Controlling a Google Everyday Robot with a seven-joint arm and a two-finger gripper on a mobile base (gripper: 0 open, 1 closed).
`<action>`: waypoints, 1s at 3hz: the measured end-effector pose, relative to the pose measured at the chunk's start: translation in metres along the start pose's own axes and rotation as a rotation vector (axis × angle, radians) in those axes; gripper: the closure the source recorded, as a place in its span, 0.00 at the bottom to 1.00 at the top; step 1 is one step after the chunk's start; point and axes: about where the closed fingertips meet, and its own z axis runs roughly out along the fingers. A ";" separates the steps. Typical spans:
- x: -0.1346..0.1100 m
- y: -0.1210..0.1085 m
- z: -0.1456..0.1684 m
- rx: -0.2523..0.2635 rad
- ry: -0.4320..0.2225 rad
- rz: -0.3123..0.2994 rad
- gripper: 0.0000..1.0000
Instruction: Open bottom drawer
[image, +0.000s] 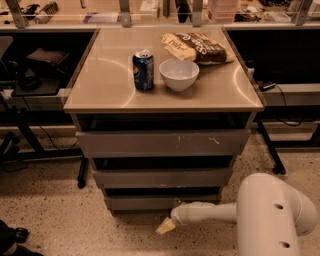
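The bottom drawer (145, 202) is the lowest, narrowest grey front of the cabinet's three and sits closed, close to the floor. My gripper (165, 226) is at the end of a white arm that reaches in from the lower right. It hangs just in front of and slightly below the drawer's front, right of its middle, above the speckled floor. It holds nothing that I can see.
The cabinet top (100, 90) carries a blue can (143, 69), a white bowl (179, 74) and a chip bag (197, 48). The scratched top drawer (162, 143) and the middle drawer (162, 177) are above. Desk legs (82, 172) stand at the left, cables at the right.
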 end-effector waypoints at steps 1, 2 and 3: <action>-0.009 0.000 -0.010 0.031 0.001 -0.023 0.00; -0.055 -0.021 -0.047 0.141 0.035 -0.141 0.00; -0.053 -0.020 -0.046 0.141 0.035 -0.141 0.00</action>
